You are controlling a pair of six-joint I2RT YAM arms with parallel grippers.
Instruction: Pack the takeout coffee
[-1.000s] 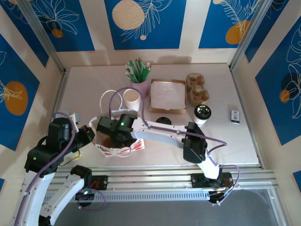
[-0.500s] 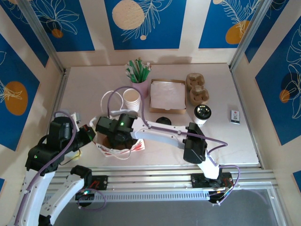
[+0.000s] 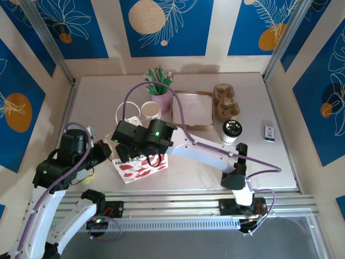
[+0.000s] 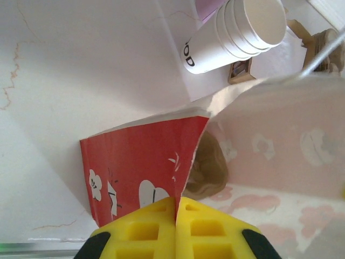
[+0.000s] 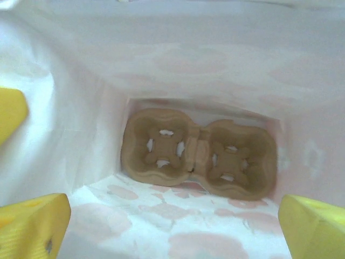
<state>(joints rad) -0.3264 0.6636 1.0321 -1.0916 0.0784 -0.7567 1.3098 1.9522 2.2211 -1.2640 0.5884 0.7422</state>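
**Right claw has let go and risen, and the bag stands taller**

Since a second ago my right claw [image 5: 172, 232] has spread from half-closed to wide and has pulled up from the floor of the paper bag [image 3: 143, 166]. The bag sagged low and open then. Now it stands upright, its red-and-white flowered side turned toward the near edge of the table [image 3: 97, 102].

Seen from my right wrist, my yellow fingers [image 5: 35, 224] sit far apart at the lower corners, with nothing between them. Below them the brown two-pocket carrier [image 5: 197, 154] lies flat on the bag's floor, both pockets empty.

My left claw [image 4: 176, 213] is pressed together on the bag's rim at a corner fold, pinching the paper.

The takeout coffee [image 3: 232, 131] stands upright on the table with its black lid on, well to the right of the bag and outside it. It sits just in front of the stack of pulp carriers [image 3: 226, 101] and near a corner of the flat cardboard box [image 3: 192, 109]. Behind the bag stands the stack of lidless white cups [image 3: 151, 111], beside a purple cup of green straws [image 3: 160, 89]
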